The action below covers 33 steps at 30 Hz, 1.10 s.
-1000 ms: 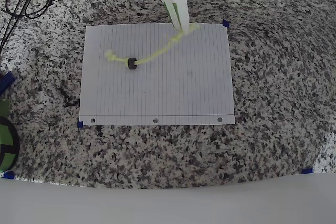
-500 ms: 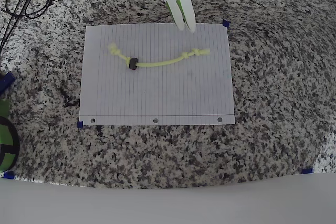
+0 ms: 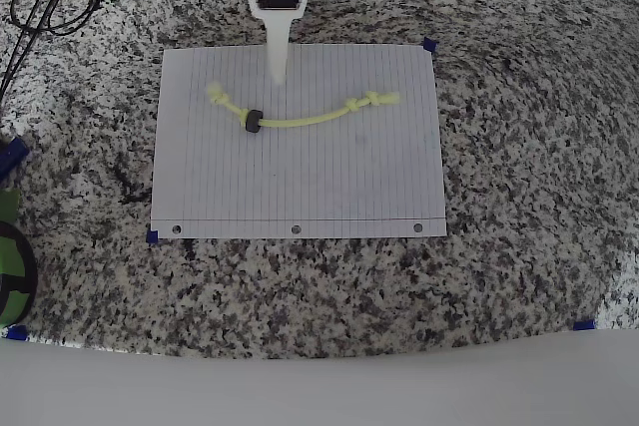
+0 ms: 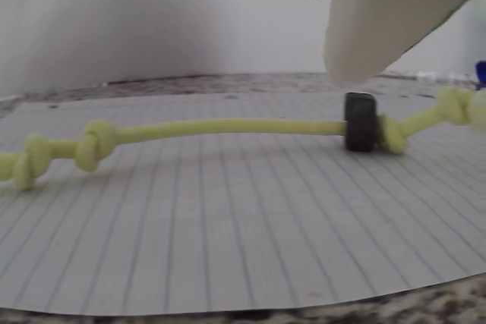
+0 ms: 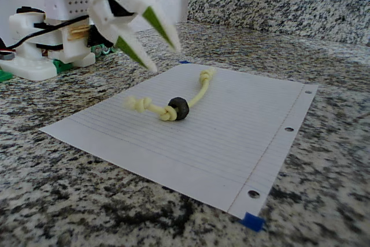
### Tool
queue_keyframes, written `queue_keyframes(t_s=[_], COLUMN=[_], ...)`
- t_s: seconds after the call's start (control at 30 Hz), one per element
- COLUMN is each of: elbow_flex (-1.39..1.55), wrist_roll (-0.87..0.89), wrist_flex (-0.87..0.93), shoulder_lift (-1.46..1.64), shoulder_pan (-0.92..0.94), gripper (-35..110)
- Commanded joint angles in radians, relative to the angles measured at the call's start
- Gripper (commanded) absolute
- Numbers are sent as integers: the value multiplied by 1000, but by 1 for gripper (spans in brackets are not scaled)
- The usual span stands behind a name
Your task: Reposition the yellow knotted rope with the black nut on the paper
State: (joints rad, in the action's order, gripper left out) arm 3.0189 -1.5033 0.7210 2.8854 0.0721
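Rope: the thin pale yellow-green knotted rope (image 3: pixel 300 115) lies in a shallow curve across the far half of the paper, one knotted end toward the far-left corner, the other toward the far-right.
Nut: the small black nut (image 3: pixel 252 122) sits threaded near the rope's left end.
Paper: the white lined sheet (image 3: pixel 300 187) lies flat on the speckled granite worktop (image 3: pixel 519 147).
Gripper: the white-and-green gripper (image 5: pixel 162 53) hangs over the paper's far edge, above the nut, jaws parted and empty.

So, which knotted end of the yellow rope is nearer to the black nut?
The single-knot end, at the left in the overhead view; the black nut sits close beside it, while the double-knot end lies far along the rope.
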Motion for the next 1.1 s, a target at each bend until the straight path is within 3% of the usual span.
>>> queue_keyframes(t_s=[0.0, 0.5, 1.07], elbow_flex=[-72, -324, -403], wrist_roll=[-49, -124, -124], wrist_flex=[-38, -104, -202], shoulder_lift=[-115, -565, -765], shoulder_pan=[75, 181, 262], gripper=[53, 51, 47])
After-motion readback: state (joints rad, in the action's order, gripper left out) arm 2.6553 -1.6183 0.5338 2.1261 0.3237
